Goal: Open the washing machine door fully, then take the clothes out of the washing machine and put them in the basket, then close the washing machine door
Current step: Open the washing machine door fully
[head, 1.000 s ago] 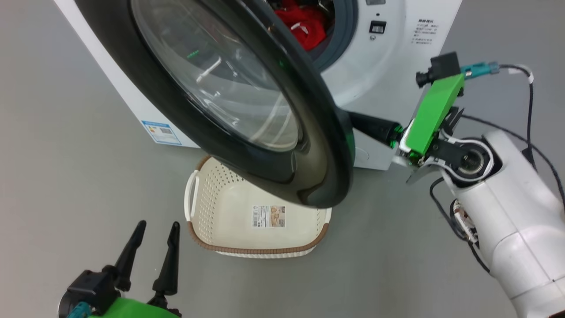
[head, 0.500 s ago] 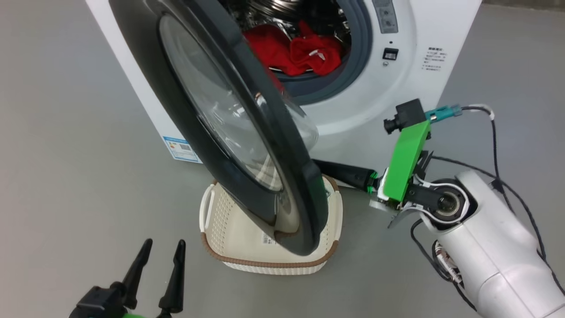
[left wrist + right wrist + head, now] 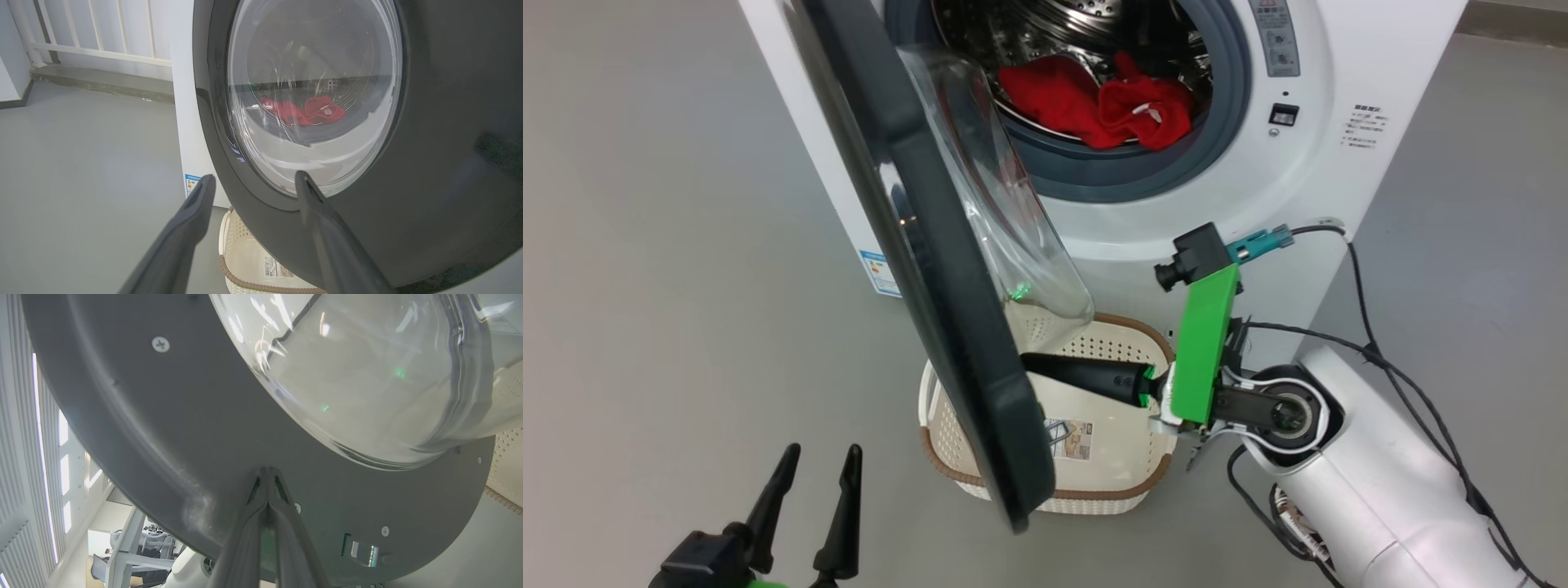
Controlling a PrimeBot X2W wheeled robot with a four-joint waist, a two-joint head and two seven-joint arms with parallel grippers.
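The left pincer sits low at the robot's left. Its two dark fingers point forward and are spread wide apart with nothing between them. The pale, bulky right arm extends from the lower right, its wrist bent so the green bracket stands upright. The right pincer points leftward, with its fingers pressed tight together and the tips meeting.

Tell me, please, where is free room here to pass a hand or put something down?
Free: the grey floor left of the washing machine door, and the drum mouth above the red clothes. Crowded: the basket, with the door's lower edge and the shut right pincer over it.
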